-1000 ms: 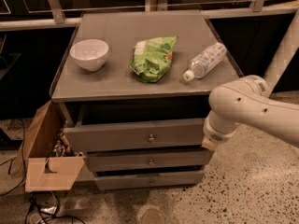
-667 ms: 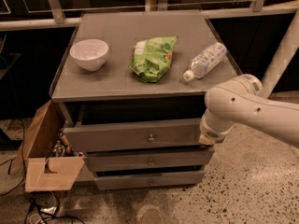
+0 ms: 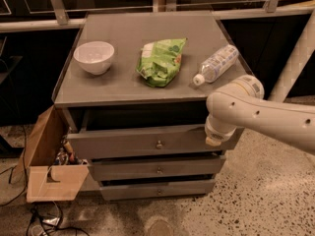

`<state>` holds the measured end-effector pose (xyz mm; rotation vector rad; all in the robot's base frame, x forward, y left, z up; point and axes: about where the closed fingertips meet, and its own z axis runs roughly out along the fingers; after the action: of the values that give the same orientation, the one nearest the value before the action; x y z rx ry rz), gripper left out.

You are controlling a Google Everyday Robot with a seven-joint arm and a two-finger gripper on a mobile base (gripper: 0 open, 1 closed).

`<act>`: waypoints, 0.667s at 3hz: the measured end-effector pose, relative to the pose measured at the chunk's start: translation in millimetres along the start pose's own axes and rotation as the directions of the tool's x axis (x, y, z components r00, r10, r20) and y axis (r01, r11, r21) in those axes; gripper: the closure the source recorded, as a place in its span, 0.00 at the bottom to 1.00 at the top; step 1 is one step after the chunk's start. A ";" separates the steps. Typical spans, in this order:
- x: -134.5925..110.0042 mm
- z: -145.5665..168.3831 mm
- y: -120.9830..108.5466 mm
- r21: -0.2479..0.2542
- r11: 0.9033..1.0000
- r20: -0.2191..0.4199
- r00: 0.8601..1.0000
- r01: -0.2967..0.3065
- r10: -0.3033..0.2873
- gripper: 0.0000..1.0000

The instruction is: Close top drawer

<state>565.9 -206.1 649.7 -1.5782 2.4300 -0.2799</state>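
The top drawer (image 3: pixel 133 142) is a wide grey drawer with a small round knob (image 3: pixel 159 144) at its centre. It stands pulled out a little from the grey cabinet (image 3: pixel 123 90), with a dark gap above its front panel. My white arm (image 3: pixel 256 112) reaches in from the right. My gripper (image 3: pixel 213 139) is at the right end of the top drawer's front panel, right against it or just in front of it.
On the cabinet top are a white bowl (image 3: pixel 94 56), a green snack bag (image 3: pixel 161 60) and a plastic bottle (image 3: pixel 216 64) lying on its side. Two shallower drawers (image 3: pixel 157 170) sit below. An open cardboard box (image 3: pixel 47 156) stands on the floor at left, with cables nearby.
My arm has moved a little to the left, bringing the gripper closer against the right end of the top drawer's front. The drawer looks about where it was.
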 end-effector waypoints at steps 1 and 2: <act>-6.3 0.7 -11.3 0.027 1.000 -0.005 1.000 0.014 -0.014 1.00; -6.5 0.7 -11.6 0.028 1.000 -0.006 1.000 0.015 -0.015 0.74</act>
<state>578.8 -204.8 652.9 -1.5866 2.4087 -0.3196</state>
